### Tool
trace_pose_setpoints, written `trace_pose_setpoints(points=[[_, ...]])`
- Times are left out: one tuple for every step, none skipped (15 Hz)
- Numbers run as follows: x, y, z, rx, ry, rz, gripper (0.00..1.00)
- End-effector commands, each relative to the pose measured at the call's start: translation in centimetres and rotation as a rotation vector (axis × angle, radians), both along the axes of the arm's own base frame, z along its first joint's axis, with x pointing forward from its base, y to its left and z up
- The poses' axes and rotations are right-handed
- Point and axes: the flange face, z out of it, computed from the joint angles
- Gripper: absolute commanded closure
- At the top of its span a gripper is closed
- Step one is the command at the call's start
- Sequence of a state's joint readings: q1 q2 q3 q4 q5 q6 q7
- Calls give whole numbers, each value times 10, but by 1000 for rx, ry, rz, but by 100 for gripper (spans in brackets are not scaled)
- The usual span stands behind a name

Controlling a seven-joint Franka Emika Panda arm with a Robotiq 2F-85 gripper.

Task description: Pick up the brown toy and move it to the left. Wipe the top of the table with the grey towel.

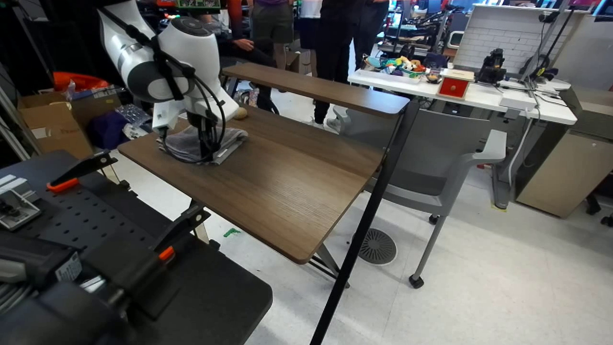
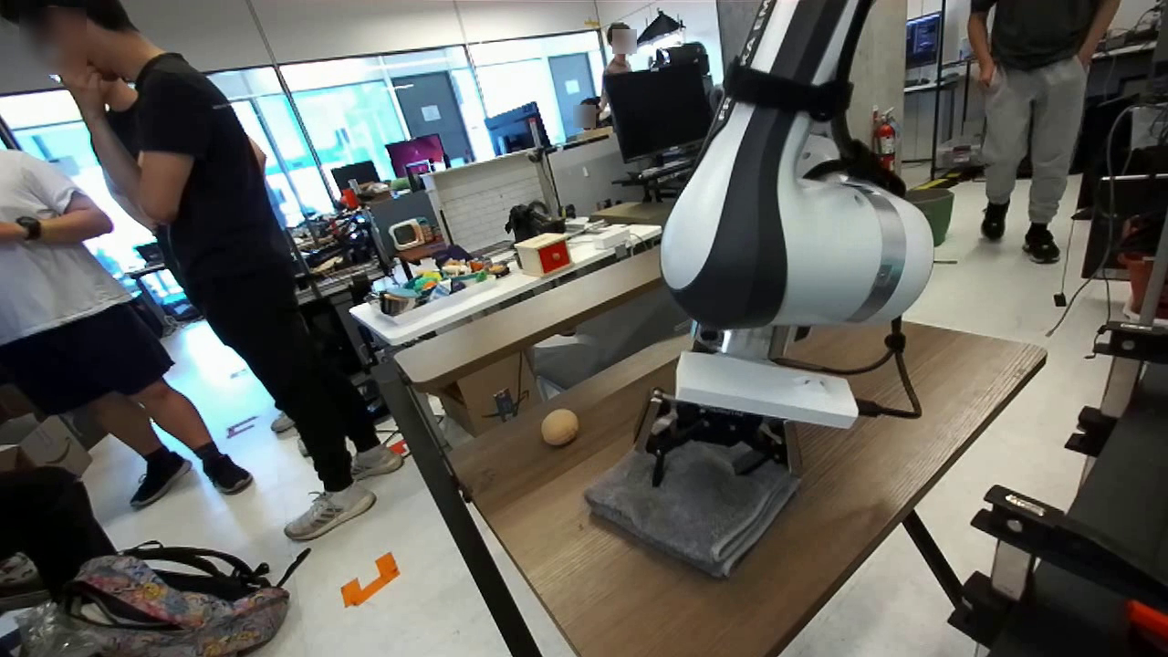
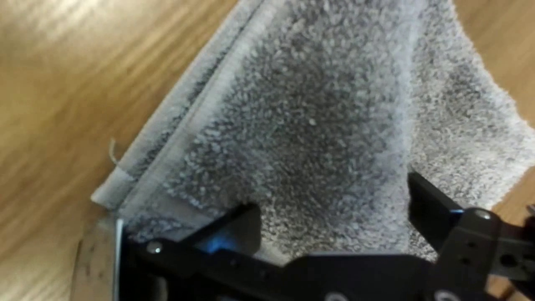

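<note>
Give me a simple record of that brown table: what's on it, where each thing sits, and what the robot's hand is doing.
Table: dark brown, wood-grain top
Raised shelf: along one long side of the table
Grey towel: folded, lying on the table
Brown toy: small, roundish, on the table, apart from the towel
Hand: open, down at the towel; contact unclear

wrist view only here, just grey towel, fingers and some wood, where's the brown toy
Observer: In an exterior view, the brown toy sits on the table beside the grey towel, apart from it, with bare wood between.
Operator: ok, anything raised next to the table
Observer: Yes, in both exterior views a brown shelf runs along one long side, higher than the table.
Operator: and on the floor that side
Observer: In an exterior view, a grey chair stands there on casters.
</note>
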State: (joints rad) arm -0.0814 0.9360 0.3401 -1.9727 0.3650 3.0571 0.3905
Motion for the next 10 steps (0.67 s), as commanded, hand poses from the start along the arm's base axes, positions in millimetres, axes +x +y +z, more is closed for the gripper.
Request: trace_pose_setpoints(points=[[-49, 21, -24, 8, 113, 92, 0], [-50, 18, -24, -11, 128, 81, 0], [-49, 13, -24, -35, 136, 69, 0], [-41, 1, -23, -64, 126, 54, 0], [-34, -11, -21, -92, 119, 33, 0], [-25, -29, -19, -127, 108, 2, 0], [-20, -47, -17, -162, 99, -29, 0], [-15, -71, -16, -202, 81, -67, 0], [-13, -95, -16, -240, 76, -110, 0], [-12, -119, -16, -275, 79, -148, 0]])
